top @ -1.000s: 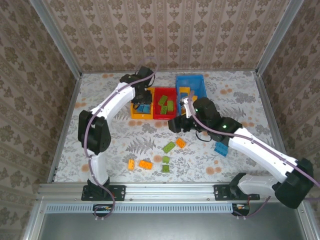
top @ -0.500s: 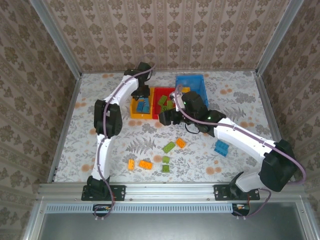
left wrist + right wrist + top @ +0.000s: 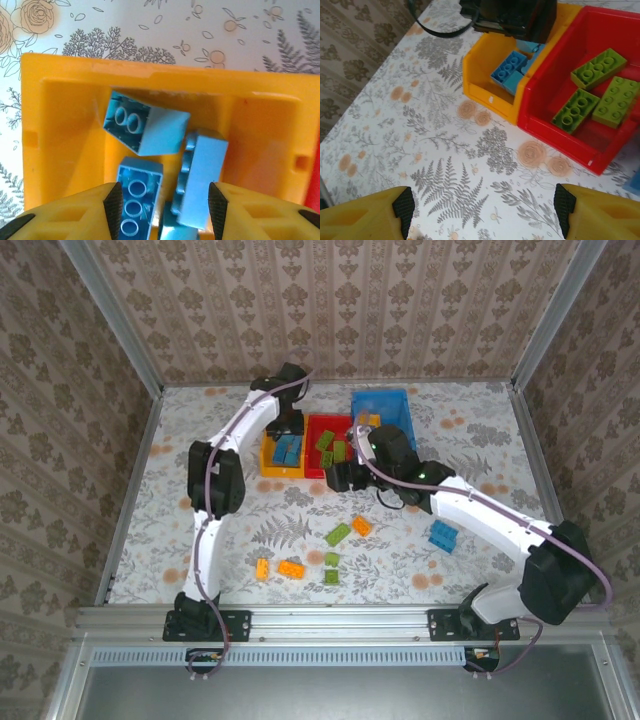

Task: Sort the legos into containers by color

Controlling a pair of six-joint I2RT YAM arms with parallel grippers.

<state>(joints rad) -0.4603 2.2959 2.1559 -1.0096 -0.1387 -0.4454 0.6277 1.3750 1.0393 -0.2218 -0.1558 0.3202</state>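
**Status.** The left tool [image 3: 165, 202] hangs over the yellow bin [image 3: 75, 70] with its jaws parted. The blue bricks [image 3: 145, 127] lie loose in the bin below, and none appears clamped. The right tool [image 3: 485, 205] is wide open and empty, above bare table [image 3: 480, 440] just in front of the yellow bin and the red bin [image 3: 545, 85]. The red bin holds green bricks [image 3: 597, 67]. The blue bin [image 3: 395, 400] holds at least one orange brick [image 3: 368, 421]. Unsorted bricks lie near the front of the table, among them a green brick [image 3: 338, 533] and a blue brick [image 3: 442, 536].

**Step in hand (judged).** This looks like a drop of a blue brick into the yellow bin.

1. Open the left jaws fully before moving.
2. Raise the left tool straight up until the fingers clear the rim. One blue brick stands tilted on its edge close to the right finger, so a sideways exit could drag it out.
3. Keep the right arm clear. Both arms crowd the same bins.
4. Send the free right tool to a loose brick, approaching from above with the jaws square to its long sides.

**Limits of view.**
- In the left wrist view, the fingers cut off the near end of the yellow bin, and one more blue piece is half hidden there.
- From above, the left fingers sit under the wrist.
- The right arm covers part of the blue bin, so its contents cannot be counted.
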